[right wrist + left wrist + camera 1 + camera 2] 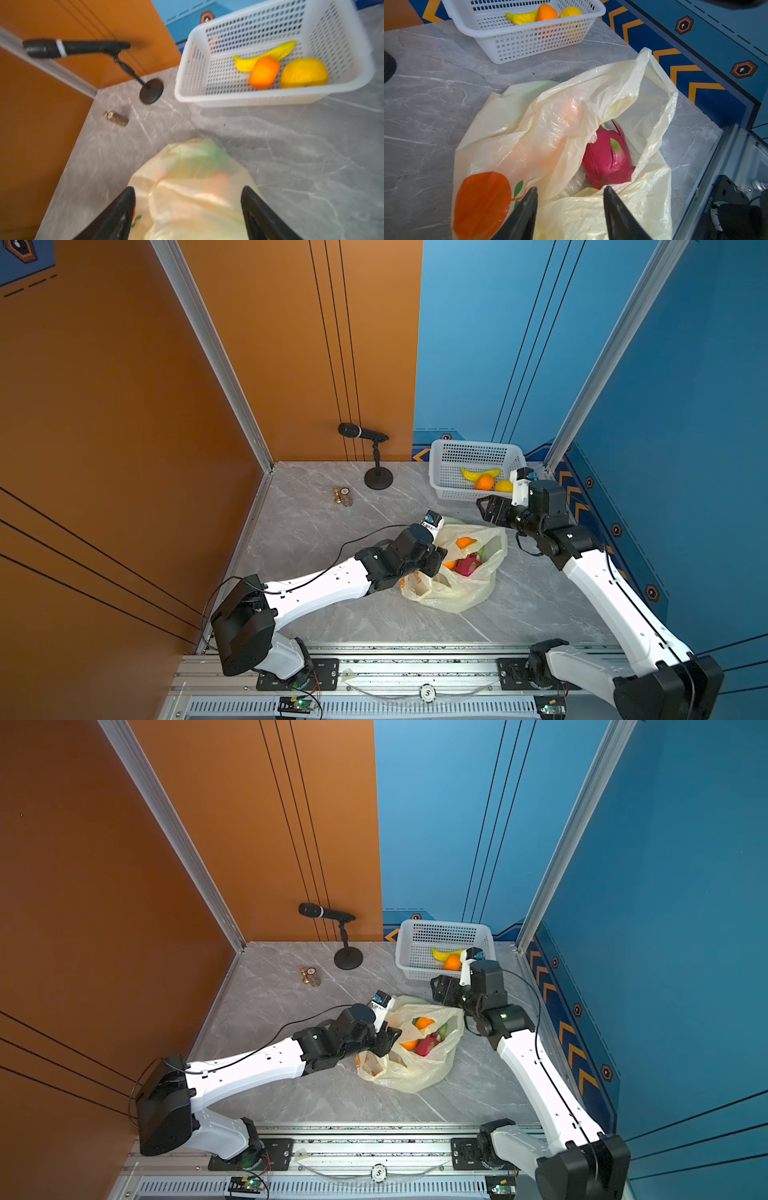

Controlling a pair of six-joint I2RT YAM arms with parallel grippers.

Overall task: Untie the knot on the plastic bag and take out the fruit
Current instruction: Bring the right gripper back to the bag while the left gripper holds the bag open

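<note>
The pale-yellow plastic bag (457,593) (411,1077) lies mid-table with its mouth gaping open; the knot is not in view. Inside show a pink dragon fruit (467,566) (608,160) and two oranges (464,542) (449,564). My left gripper (436,564) (570,189) is at the bag's left rim, its jaws apart with a fold of bag film (581,212) between them. My right gripper (484,506) (188,189) hangs open above the bag's far side (197,197), holding nothing.
A white perforated basket (473,443) (187,83) at the back right holds a banana (478,473), an orange (264,72) and a lemon (304,72). A microphone on a round stand (378,479) and small brass pieces (343,496) stand at the back left.
</note>
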